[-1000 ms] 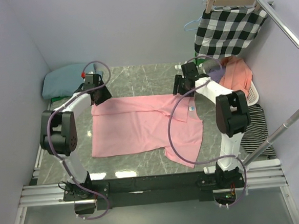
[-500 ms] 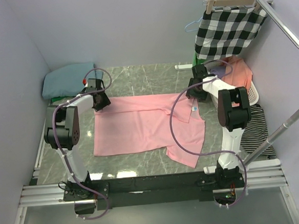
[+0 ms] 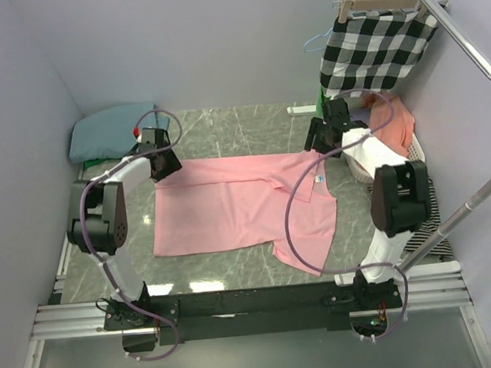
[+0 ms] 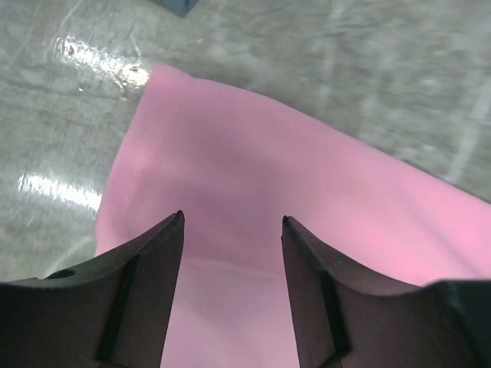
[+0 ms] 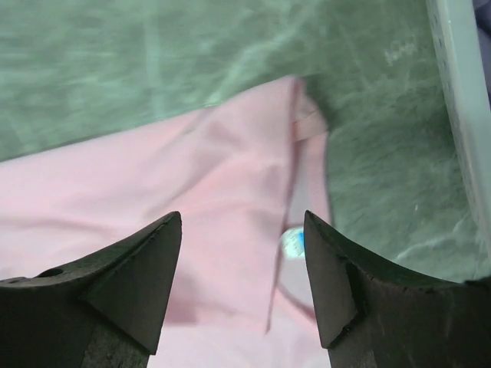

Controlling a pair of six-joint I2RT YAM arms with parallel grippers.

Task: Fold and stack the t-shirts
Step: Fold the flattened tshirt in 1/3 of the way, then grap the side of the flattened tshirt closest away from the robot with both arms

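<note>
A light pink t-shirt (image 3: 230, 206) lies spread flat on the marble table, one sleeve pointing toward the near right. A dusty teal t-shirt (image 3: 111, 131) sits folded in the back left corner. My left gripper (image 3: 161, 161) hovers open over the pink shirt's far left corner; in the left wrist view the left gripper (image 4: 232, 221) has only pink cloth (image 4: 253, 192) below it and nothing between its fingers. My right gripper (image 3: 319, 138) is open above the far right corner, by the collar; the right wrist view shows the right gripper (image 5: 242, 216) empty, with the neck label (image 5: 292, 241) beneath.
A black-and-white checked cloth (image 3: 377, 47) hangs on a hanger at the back right. A white basket (image 3: 418, 151) holds an orange garment (image 3: 390, 122). A striped garment (image 3: 419, 210) lies at the right, beside a slanted metal pole (image 3: 462, 213). Walls close in on both sides.
The right gripper has moved slightly right near the shirt's far right corner. The left gripper shifted slightly toward the far left corner. The shirt's far edge still lies straight.
</note>
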